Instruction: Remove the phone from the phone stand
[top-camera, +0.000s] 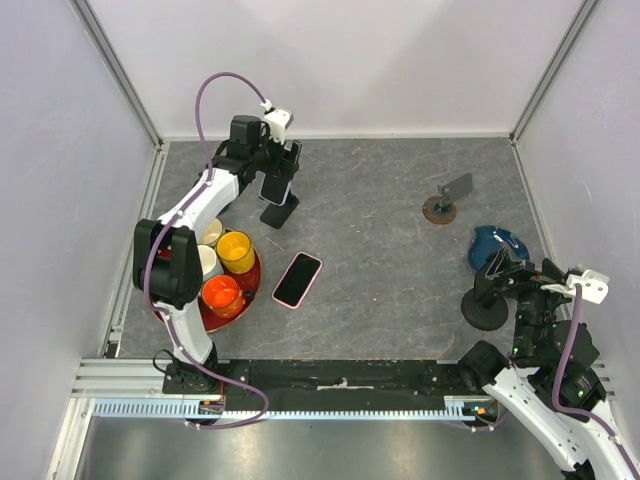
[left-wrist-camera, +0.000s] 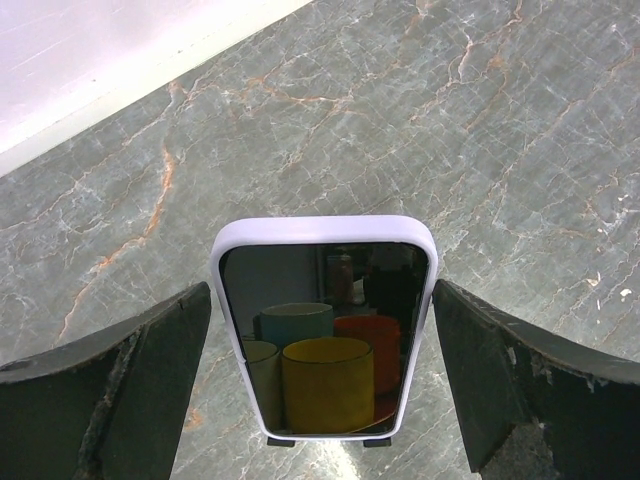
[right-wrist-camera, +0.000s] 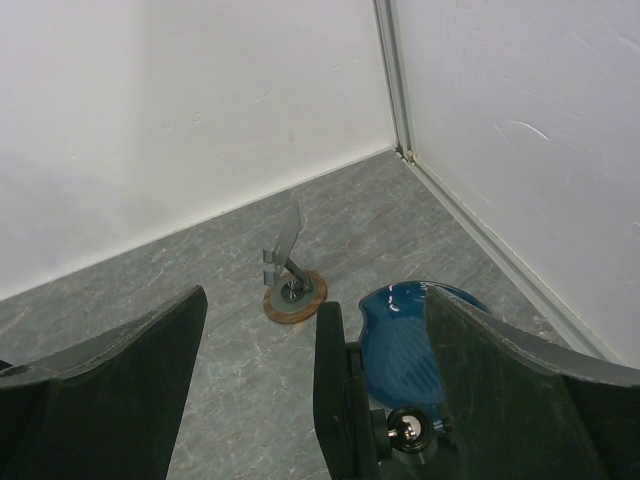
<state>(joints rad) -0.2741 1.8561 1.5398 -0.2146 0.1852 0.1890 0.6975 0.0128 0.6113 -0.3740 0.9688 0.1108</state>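
Note:
A phone (left-wrist-camera: 325, 330) in a pale lilac case stands upright on a black phone stand (top-camera: 277, 214), at the back left of the table. Only the stand's two small lips (left-wrist-camera: 281, 441) show under the phone's lower edge in the left wrist view. My left gripper (left-wrist-camera: 322, 300) is open and straddles the phone (top-camera: 277, 187), with a gap between the case and each finger. The dark screen mirrors coloured cups. My right gripper (right-wrist-camera: 315, 300) is open at the near right (top-camera: 510, 275), far from the phone.
A second phone (top-camera: 297, 279) lies flat mid-table. Coloured cups sit on a red plate (top-camera: 243, 302) at the left. A grey stand on a wooden disc (right-wrist-camera: 292, 285) is at the back right. A blue object (right-wrist-camera: 400, 345) and a black stand (right-wrist-camera: 335, 400) sit by my right fingers.

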